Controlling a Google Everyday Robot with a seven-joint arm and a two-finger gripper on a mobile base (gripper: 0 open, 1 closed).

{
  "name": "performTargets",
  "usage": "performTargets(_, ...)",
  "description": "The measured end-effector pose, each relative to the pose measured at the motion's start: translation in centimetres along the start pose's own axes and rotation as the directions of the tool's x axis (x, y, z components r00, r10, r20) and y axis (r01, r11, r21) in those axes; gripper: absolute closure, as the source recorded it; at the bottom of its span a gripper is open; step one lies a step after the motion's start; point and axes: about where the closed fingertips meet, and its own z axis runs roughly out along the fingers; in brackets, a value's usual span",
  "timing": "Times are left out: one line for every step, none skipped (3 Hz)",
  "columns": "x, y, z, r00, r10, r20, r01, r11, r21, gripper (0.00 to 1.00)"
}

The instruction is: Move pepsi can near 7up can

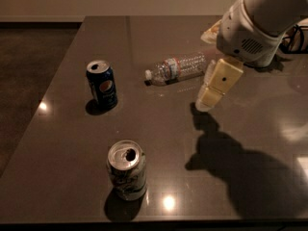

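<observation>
Gripper: your gripper (208,97) hangs over the right half of the table (163,129), tilted down toward the left edge, its tip beside the wide end of the plastic bottle (177,67).
Grip state: you cannot tell whether it is open or closed from this angle; nothing shows in its hold, and neither can is touching it.
Arm: the white arm (255,28) comes in from the far right corner and is cut off by the top edge of the view.
Hidden: a pale object (211,32) behind the arm is mostly covered, and you cannot tell what it is. A dark cable (294,36) at the right edge is only partly seen.
Pepsi can: the pepsi can (102,84) stands upright near the left edge, about halfway back, well apart from the gripper.
7up can: the 7up can (126,170) stands upright close to the near edge, left of centre, opened top showing, well apart from the pepsi can.
Bottle: it lies on its side between the pepsi can and the gripper, cap toward the left edge.
Shadow: the arm's shadow (240,162) darkens the near right part.
</observation>
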Motion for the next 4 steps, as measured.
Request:
performTargets(-3.3, -0.6, 3.4, 0.996, -0.006, 0.085, 0.009, 0.9993, -0.037, 0.00)
performTargets(-6.6, -0.7, 6.3, 0.986, -0.011, 0.165, 0.020, 0.9986, -0.049, 0.00)
performTargets(-9.9, -0.8, 9.1, 0.974, -0.018, 0.226, 0.033, 0.9975, -0.063, 0.00)
performTargets(-13.4, -0.3, 11.4, 0.960, -0.037, 0.278, 0.066, 0.9932, -0.096, 0.00)
